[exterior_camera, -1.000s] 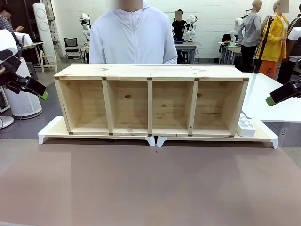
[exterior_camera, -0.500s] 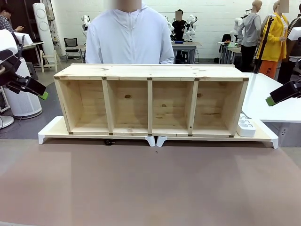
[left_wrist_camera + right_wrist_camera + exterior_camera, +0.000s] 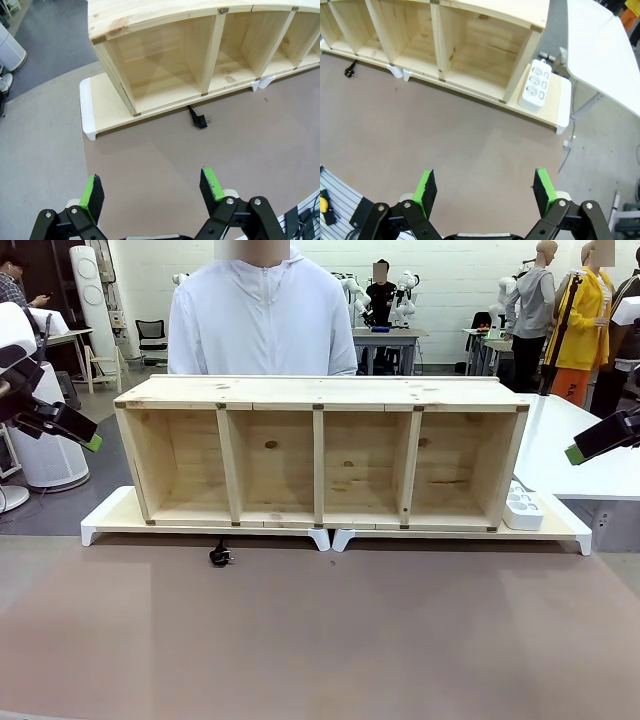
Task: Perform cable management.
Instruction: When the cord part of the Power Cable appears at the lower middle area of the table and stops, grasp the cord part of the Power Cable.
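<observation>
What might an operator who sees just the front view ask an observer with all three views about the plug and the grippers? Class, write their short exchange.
Operator: Where does the cord run from the plug?
Observer: In the left wrist view it leads back under the white riser.
Operator: Are the grippers open?
Observer: Yes. The wrist views show the left gripper and right gripper open and empty.

Rest of the cable [image 3: 199,118] seemingly beneath the platform [image 3: 88,107].
</observation>
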`<state>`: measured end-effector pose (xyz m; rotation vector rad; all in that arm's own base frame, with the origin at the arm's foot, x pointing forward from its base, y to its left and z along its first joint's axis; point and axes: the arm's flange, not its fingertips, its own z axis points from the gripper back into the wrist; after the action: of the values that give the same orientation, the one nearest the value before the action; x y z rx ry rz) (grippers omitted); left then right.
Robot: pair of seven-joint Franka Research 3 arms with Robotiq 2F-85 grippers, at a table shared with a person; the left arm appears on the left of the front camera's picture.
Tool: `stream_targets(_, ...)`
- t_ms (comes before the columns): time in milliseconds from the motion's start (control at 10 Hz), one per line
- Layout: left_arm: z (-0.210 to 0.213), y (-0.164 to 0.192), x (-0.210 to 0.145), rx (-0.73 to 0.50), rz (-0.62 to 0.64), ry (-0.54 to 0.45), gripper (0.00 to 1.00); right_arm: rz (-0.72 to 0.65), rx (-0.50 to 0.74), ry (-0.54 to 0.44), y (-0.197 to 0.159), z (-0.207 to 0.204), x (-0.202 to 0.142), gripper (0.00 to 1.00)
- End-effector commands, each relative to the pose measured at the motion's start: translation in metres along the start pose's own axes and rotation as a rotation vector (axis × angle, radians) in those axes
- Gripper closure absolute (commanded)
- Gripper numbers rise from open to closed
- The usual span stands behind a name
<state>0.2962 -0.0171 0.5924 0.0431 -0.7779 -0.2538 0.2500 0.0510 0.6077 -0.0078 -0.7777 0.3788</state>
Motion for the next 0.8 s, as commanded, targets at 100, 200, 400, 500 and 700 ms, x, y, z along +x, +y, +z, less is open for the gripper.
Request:
stream_targets(100, -0.0024, 0.0012, 0.0018, 0.0, 0.005, -0.01, 0.0, 0.0, -0.002, -0.005, -0.0018, -0.0021, 0.0014, 0.0)
stream_targets(200, -0.0024, 0.0012, 0.0018, 0.0, 0.005, -0.01, 0.0, 0.0, -0.002, -0.005, -0.0018, -0.0021, 0.0014, 0.0)
stream_targets(400, -0.0024, 0.0012, 0.0018, 0.0, 0.005, -0.01, 0.0, 0.0, -0.002, -0.005, -0.0018, -0.0021, 0.0014, 0.0)
stream_targets(500, -0.0024, 0.0012, 0.0018, 0.0, 0.005, -0.01, 0.0, 0.0, -0.002, -0.005, -0.0018, -0.0021, 0.0014, 0.0)
stream_targets(700, -0.0024, 0.0012, 0.0018, 0.0, 0.005, -0.01, 0.0, 0.0, -0.002, -0.005, -0.0018, -0.0021, 0.0014, 0.0)
